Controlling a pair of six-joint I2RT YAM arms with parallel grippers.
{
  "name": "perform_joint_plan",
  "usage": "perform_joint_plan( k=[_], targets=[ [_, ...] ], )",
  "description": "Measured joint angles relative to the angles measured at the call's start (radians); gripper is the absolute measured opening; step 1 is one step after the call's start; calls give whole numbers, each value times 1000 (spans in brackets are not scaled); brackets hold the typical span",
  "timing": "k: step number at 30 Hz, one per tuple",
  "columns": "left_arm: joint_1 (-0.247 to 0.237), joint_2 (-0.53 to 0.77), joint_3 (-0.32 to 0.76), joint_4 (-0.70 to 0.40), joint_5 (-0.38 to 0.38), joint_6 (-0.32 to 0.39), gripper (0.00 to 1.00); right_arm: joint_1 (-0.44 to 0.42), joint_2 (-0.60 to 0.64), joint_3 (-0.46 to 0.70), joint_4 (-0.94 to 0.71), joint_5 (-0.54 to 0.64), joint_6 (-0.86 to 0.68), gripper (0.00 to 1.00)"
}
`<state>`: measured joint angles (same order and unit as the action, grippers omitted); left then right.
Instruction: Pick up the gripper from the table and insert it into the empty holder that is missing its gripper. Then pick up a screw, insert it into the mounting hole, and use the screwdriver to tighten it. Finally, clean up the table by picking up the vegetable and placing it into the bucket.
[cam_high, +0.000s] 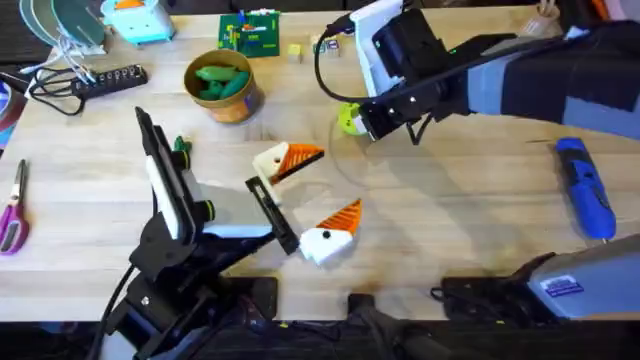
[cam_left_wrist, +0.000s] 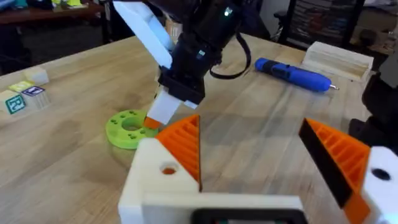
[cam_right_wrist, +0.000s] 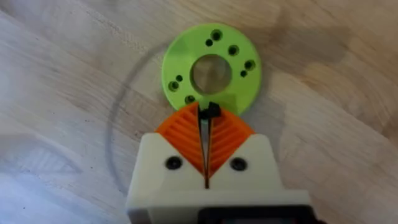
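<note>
The right gripper (cam_right_wrist: 206, 118) pinches a small dark screw (cam_right_wrist: 211, 111) above the green disc (cam_right_wrist: 211, 68); left gripper (cam_left_wrist: 261, 155) gapes, both pads fitted (insertion apparently done); screwdriver (cam_high: 585, 185) lies untouched; vegetable (cam_high: 181, 148) remains outside the bucket (cam_high: 225, 85).

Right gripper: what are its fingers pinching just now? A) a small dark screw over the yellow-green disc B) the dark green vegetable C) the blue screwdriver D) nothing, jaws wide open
A: in the right wrist view the right gripper has its orange pads pressed together on a small dark screw at the rim of the yellow-green disc, while the blue screwdriver lies apart on the table.
</note>
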<state>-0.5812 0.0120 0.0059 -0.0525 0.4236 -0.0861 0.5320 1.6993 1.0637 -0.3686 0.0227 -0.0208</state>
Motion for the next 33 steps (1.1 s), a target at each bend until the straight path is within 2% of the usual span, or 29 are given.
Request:
perform_joint_plan(
  k=[12,18,22,26,33],
  targets=[
    [0,0,0,0,0,0,992,0,-20,0,-18,2,-2,8],
    [0,0,0,0,0,0,992,0,-169,0,-78,3,-2,8],
    [0,0,0,0,0,0,992,0,-289,13,-180,-18,-2,8],
    [0,0,0,0,0,0,992,0,-336,90,-311,-109,8,8],
    [0,0,0,0,0,0,993,54,-308,364,-516,-226,48,8]
  ],
)
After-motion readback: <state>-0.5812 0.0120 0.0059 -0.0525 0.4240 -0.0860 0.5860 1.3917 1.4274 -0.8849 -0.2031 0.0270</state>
